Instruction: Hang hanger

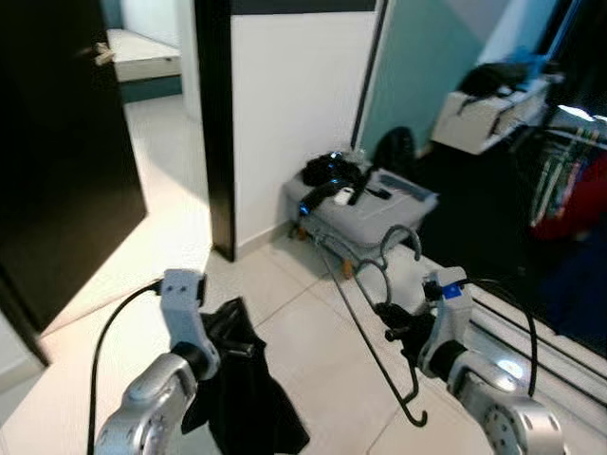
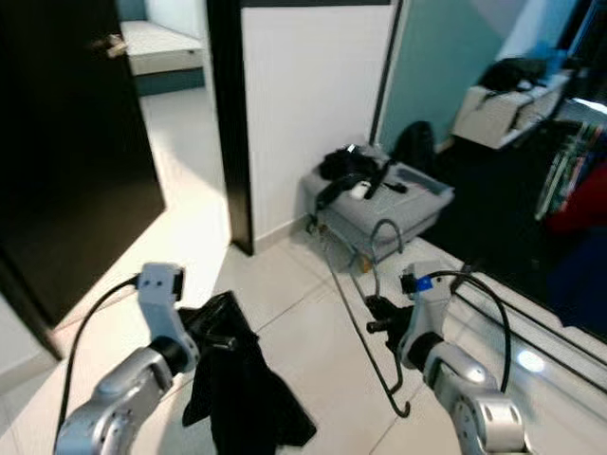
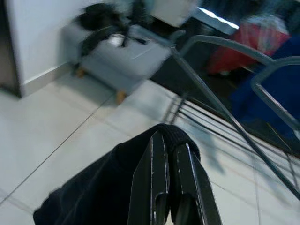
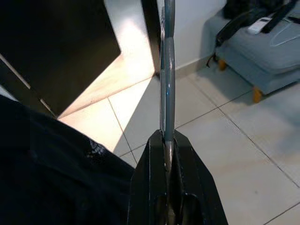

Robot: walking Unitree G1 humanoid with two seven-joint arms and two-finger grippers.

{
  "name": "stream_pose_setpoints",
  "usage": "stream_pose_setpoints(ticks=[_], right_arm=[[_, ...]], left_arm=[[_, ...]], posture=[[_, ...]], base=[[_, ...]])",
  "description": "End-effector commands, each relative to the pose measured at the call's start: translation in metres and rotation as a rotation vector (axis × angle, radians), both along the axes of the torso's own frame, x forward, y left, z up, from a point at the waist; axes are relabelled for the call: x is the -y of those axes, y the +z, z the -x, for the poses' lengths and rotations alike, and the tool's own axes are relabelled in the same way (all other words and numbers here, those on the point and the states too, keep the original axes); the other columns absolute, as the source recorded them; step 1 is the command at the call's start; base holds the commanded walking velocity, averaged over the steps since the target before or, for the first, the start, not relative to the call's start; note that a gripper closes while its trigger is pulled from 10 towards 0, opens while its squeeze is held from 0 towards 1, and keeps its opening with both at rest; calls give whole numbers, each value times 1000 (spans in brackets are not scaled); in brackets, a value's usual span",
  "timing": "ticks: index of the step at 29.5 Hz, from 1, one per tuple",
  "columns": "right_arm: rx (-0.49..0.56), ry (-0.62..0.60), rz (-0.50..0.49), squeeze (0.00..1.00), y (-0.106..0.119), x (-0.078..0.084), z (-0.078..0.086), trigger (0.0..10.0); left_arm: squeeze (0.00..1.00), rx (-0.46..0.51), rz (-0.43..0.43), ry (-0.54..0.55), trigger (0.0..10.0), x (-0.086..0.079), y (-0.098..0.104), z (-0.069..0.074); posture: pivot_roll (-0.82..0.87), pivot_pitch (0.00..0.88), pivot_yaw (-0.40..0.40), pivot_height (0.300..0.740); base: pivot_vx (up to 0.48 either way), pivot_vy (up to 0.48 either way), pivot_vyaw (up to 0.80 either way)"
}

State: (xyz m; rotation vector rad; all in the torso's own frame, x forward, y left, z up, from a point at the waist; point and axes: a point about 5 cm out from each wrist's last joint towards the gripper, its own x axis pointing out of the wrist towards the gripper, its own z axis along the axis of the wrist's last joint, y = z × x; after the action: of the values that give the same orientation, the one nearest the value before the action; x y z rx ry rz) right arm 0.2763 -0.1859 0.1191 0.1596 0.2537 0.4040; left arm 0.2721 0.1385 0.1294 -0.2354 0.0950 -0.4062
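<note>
My right gripper (image 1: 391, 322) is shut on a grey hanger (image 1: 365, 313), held low over the tiled floor. The hanger's hooks curl up by the stool and its long bar slants down to a hooked end near my right forearm. In the right wrist view the hanger (image 4: 167, 70) stands straight up from between the closed fingers. My left gripper (image 1: 234, 347) is shut on a black garment (image 1: 242, 398), which droops from it toward the floor. In the left wrist view the black garment (image 3: 103, 187) wraps over the fingertips, with the hanger (image 3: 220, 108) crossing beyond.
A grey padded stool (image 1: 379, 223) with black items on top stands against the white wall ahead. A dark door (image 1: 57, 142) is on the left. At the right is a dark-floored part of the room with hanging clothes (image 1: 569, 190) and floor tracks.
</note>
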Motion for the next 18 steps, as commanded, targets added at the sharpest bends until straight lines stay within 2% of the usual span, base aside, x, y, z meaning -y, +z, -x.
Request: stream_pose_setpoints(ticks=[1,2,3,4,6,9,10,12,14,15,17,18], right_arm=[[-16,22,-22,0,-1,-2,3,10000],[-16,22,-22,0,-1,-2,3,10000],[-14,46,-32,0,1,-2,6,10000],[-2,113,-23,0,3,-4,11,10000],[5,154,-6,0,4,-6,14,10000],[21,292,62,0,9,-5,28,10000],[21,292,62,0,9,-5,28,10000],[32,336,49,0,17,-1,34,10000],[52,412,28,0,32,6,45,10000],[52,412,28,0,32,6,45,10000],[17,518,39,0,39,9,65,10000],[17,518,39,0,39,9,65,10000]], left_arm=[[0,19,-35,-51,10000,1,6,-4],[0,19,-35,-51,10000,1,6,-4],[0,45,-57,-78,10000,5,14,-10],[0,108,-95,-140,10000,14,32,-20],[0,136,-109,-172,10000,19,40,-22],[0,246,-156,-247,10000,34,69,-31],[0,246,-156,-247,10000,34,69,-31],[0,297,-190,-242,10000,38,84,-38],[0,364,-239,-207,10000,39,103,-51],[0,364,-239,-207,10000,39,103,-51],[0,401,-239,-171,10000,43,120,-61],[0,401,-239,-171,10000,43,120,-61]], posture=[[-44,0,-47,740],[-44,0,-47,740],[-47,0,-43,740],[-53,0,-33,740],[-56,0,-29,740],[-58,0,-19,740],[-58,0,-19,740],[-65,0,-12,740],[-82,0,-2,740],[-82,0,-2,740],[-97,0,5,740],[-97,0,5,740]], base=[[0,0,-800],[0,0,-800],[0,0,-800],[0,0,-800],[0,0,-800],[0,0,-800],[0,0,-800],[0,0,-800],[0,0,0],[0,0,0],[0,0,0],[0,0,0]])
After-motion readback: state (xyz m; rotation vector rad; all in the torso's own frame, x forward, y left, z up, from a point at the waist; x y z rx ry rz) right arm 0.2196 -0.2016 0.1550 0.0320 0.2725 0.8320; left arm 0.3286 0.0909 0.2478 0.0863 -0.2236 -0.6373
